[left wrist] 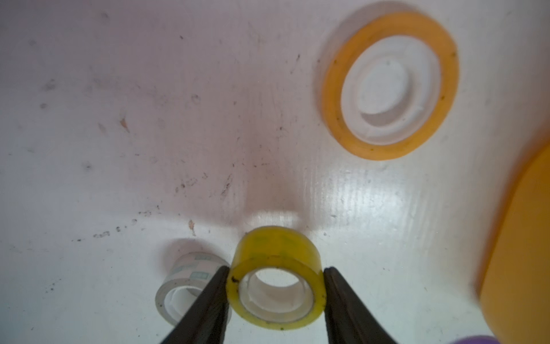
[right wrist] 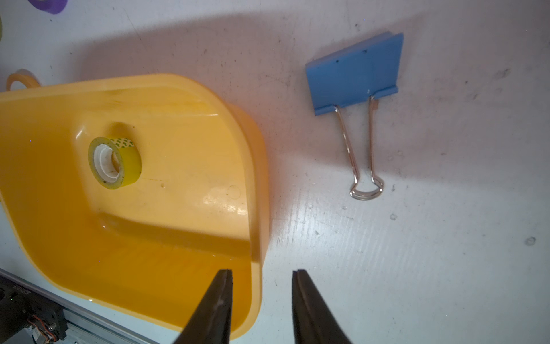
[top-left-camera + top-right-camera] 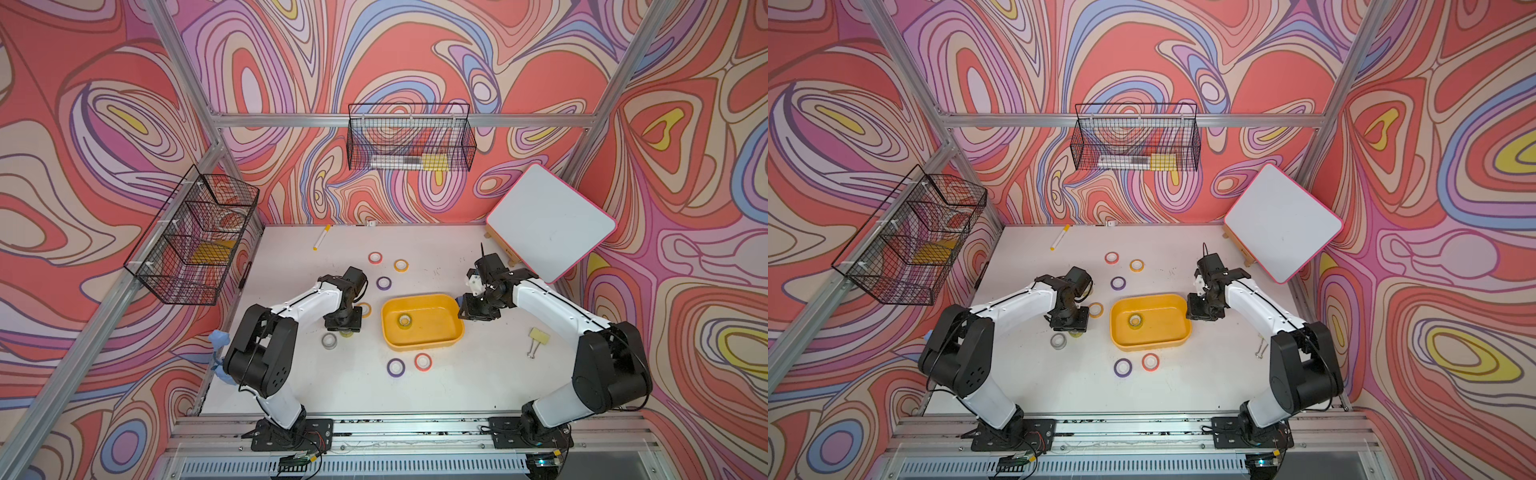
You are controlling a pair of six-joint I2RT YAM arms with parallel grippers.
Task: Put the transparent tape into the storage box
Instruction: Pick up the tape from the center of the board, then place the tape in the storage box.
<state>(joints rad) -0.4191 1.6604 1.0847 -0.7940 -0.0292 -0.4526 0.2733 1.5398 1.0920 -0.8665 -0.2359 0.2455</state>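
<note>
My left gripper (image 1: 276, 269) is shut on a yellowish transparent tape roll (image 1: 275, 247), one finger pressed to each side, just above or on the white table left of the storage box. From above the wrist (image 3: 343, 324) hides most of that roll. A second, clear roll (image 1: 181, 286) (image 3: 329, 340) stands beside it. The yellow-orange storage box (image 3: 440, 332) (image 2: 148, 238) holds one transparent tape roll (image 3: 404, 320) (image 2: 114, 162). My right gripper (image 2: 262, 272) is open and straddles the box's right wall: one finger is over the inside, the other over the table.
Flat coloured tape rolls lie round the box: orange (image 1: 390, 86), purple (image 3: 383, 283), purple and red (image 3: 422, 362) in front. A blue binder clip (image 2: 354, 74) and a yellow one (image 3: 538, 336) lie to the right. Whiteboard (image 3: 550, 222), marker (image 3: 321, 237) and wire baskets (image 3: 195, 237) stand further back.
</note>
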